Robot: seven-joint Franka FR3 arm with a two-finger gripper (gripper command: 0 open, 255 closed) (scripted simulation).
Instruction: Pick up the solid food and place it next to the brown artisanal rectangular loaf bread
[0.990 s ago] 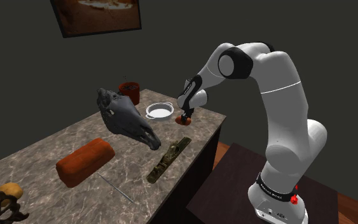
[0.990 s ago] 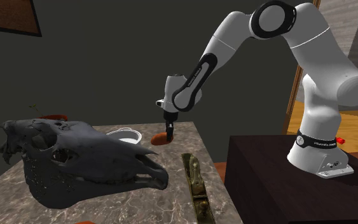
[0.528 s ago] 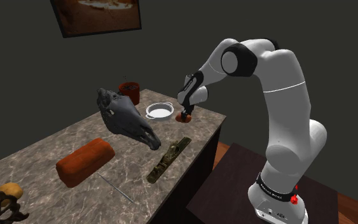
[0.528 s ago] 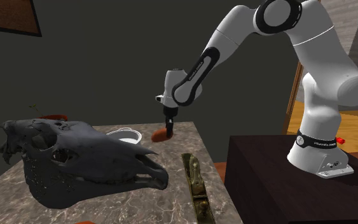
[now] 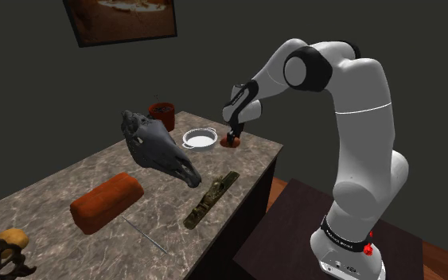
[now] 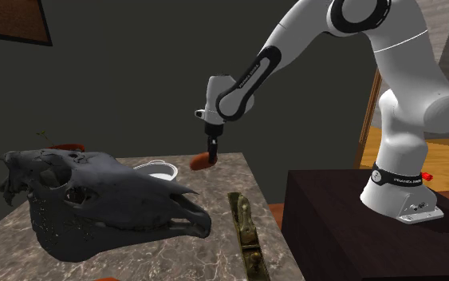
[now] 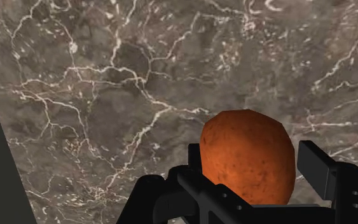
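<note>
Clasped shut on the food (image 7: 247, 156) with the gripper (image 7: 254, 175), just off the counter (image 7: 107, 95) near the pan (image 5: 199, 139). Lift stage, seemingly. Next: carry past the skull (image 5: 160, 147), set down beside the loaf (image 5: 107, 202).

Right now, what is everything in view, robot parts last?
round food: one, orange-brown, clasped between the fingers
loaf: one, brown, table's near half
skull: one, dark grey, table's middle
handled dish: one, white, beside the skull
pot: one, reddish-brown, far corner
long tool: one, dark olive, along the table's edge
thin rod: one, grey, beside the loaf
yellowish lump: one, near corner
table: one, marbled brown
framed picture: one, brownish, on wall
stand: one, dark, under the arm
arm: one, white, dark joints
fingers: two, black, shut on the round food
</note>
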